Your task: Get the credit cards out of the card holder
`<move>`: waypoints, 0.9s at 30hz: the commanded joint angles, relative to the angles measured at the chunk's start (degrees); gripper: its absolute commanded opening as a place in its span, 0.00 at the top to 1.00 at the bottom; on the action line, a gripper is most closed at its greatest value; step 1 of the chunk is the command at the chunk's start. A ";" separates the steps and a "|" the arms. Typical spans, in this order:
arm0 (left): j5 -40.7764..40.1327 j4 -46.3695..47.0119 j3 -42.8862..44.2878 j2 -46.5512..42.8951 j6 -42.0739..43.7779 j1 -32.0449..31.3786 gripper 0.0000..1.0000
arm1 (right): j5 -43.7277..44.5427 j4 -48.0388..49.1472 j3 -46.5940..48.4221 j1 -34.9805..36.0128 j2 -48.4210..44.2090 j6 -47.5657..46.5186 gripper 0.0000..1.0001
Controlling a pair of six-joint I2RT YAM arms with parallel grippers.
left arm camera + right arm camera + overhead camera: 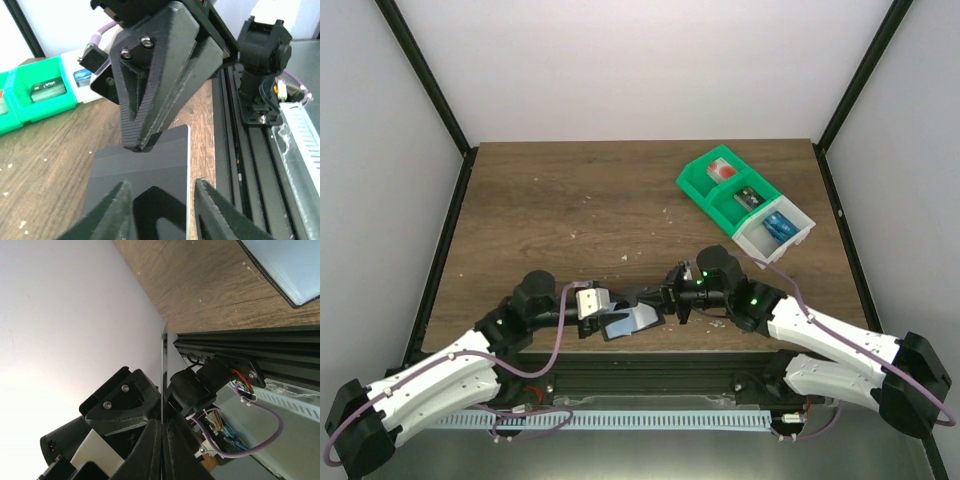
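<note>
On table (570,200), card holder (636,321) near front; bin (745,205) behind, right.

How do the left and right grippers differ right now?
The right gripper has its jaws shut, pinching one edge of a dark card. The left gripper has its jaws apart around the opposite end, grip unclear. The right gripper reaches in from the right, the left gripper from the left. Shared: black fingers, both meeting at the card by the near edge of the table.

card (dark face) | right hand (141,145) pinches far edge | left hand (161,185) spread
</note>
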 commanded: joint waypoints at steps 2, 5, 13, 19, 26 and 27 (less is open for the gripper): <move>-1.47 -0.84 1.85 0.29 2.39 -0.33 0.80 | -1.39 0.79 0.60 -0.25 -0.80 -0.43 1.00; -3.41 -0.37 2.18 -0.15 -0.01 -0.34 1.00 | -1.81 2.21 -0.59 -0.25 -1.18 -1.67 1.00; -7.67 0.89 2.27 -0.11 -9.86 -0.35 1.00 | -0.37 5.94 -5.63 -0.21 -5.35 -4.64 0.75; -7.97 4.91 2.29 1.18 -22.72 -0.30 1.00 | 8.16 9.18 -11.90 -0.24 -14.53 -12.80 0.53; -8.52 13.47 2.57 4.44 -51.22 0.01 1.00 | 12.44 22.34 -21.91 -0.25 -28.93 -36.03 0.46; -8.64 13.86 2.92 5.14 -55.19 0.18 1.00 | 12.20 22.52 -22.48 -0.25 -30.15 -38.38 0.45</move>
